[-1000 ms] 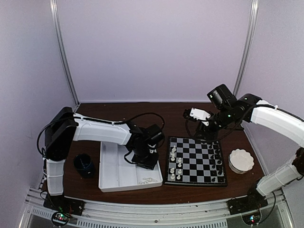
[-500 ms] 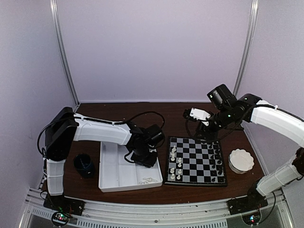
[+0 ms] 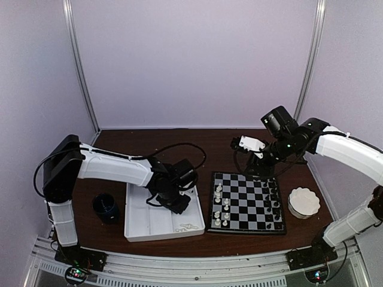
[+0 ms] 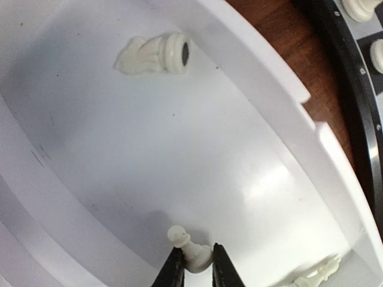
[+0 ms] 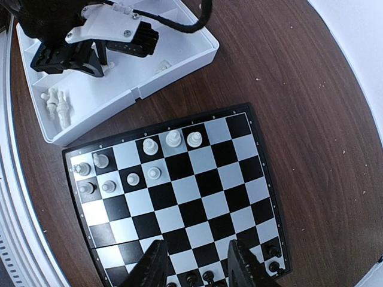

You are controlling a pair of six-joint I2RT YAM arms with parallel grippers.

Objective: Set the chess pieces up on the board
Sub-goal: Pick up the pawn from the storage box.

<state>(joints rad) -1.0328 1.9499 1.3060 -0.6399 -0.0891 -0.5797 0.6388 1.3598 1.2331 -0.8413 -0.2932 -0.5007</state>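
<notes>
The board (image 3: 246,203) (image 5: 179,197) lies right of centre, with several white chess pieces (image 3: 221,206) (image 5: 149,146) along its left side and black ones (image 3: 272,203) (image 5: 269,248) along its right. My left gripper (image 3: 176,200) (image 4: 196,263) is down in the white tray (image 3: 143,218) (image 4: 263,78), shut on a white pawn (image 4: 194,254) by its base. A white knight (image 4: 152,54) lies on its side in the tray, and more white pieces (image 3: 188,226) (image 5: 57,104) sit in the tray's front corner. My right gripper (image 3: 260,164) (image 5: 194,251) hangs open and empty over the board's far edge.
A dark cup (image 3: 106,206) stands left of the tray. A white scalloped bowl (image 3: 304,202) sits right of the board. The tray's right wall lies close to the board's left rim, with a strip of brown table between them.
My left gripper has slid a little to the left inside the tray and its jaws have closed on the pawn. The right arm has not moved.
</notes>
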